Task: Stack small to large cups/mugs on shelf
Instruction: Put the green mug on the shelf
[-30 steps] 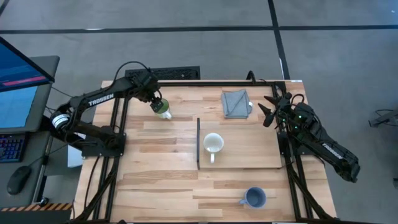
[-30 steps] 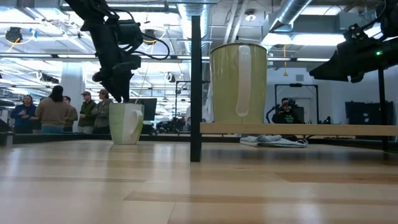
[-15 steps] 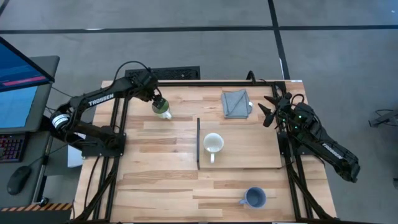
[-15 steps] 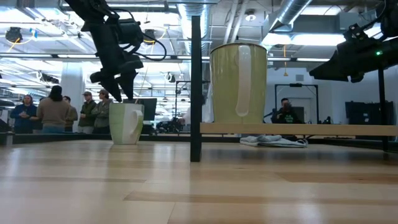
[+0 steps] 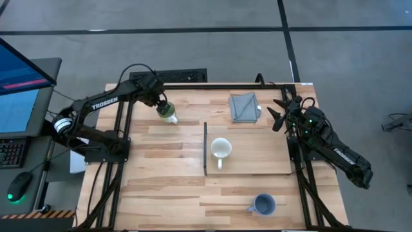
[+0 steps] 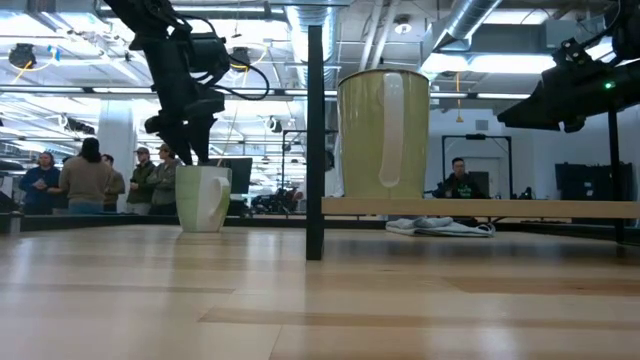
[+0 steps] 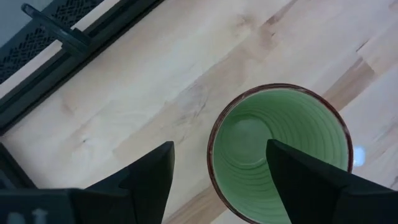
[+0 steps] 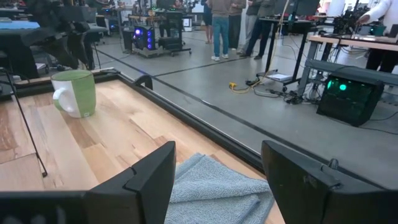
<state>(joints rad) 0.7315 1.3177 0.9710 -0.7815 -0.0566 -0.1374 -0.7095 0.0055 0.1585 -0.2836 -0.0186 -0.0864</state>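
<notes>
The white mug with green inside point(image 5: 169, 116) point(image 7: 280, 155) stands upright on the tabletop at the far left. My left gripper point(image 5: 165, 110) point(image 7: 219, 146) points down just above its rim, open, one finger over the mug's hollow and one outside its wall; I see no touch. The cream-white mug point(image 5: 221, 149) point(image 6: 385, 135) stands on the shelf point(image 5: 264, 158), near the shelf's dark-strip edge. The blue-grey mug point(image 5: 262, 205) stands near the table's front edge. My right gripper point(image 5: 275, 116) point(image 8: 217, 168) waits open at the far right, level, over the table's edge.
A folded grey cloth point(image 5: 243, 106) point(image 8: 211, 186) lies behind the shelf, close to my right gripper. The shelf's dark post point(image 6: 315, 130) stands between the two mugs in the low view. People stand in the room beyond the table point(image 6: 90, 180).
My left gripper has stayed above the green-inside mug and rolled a little about its own pointing line. The mugs have not moved.
</notes>
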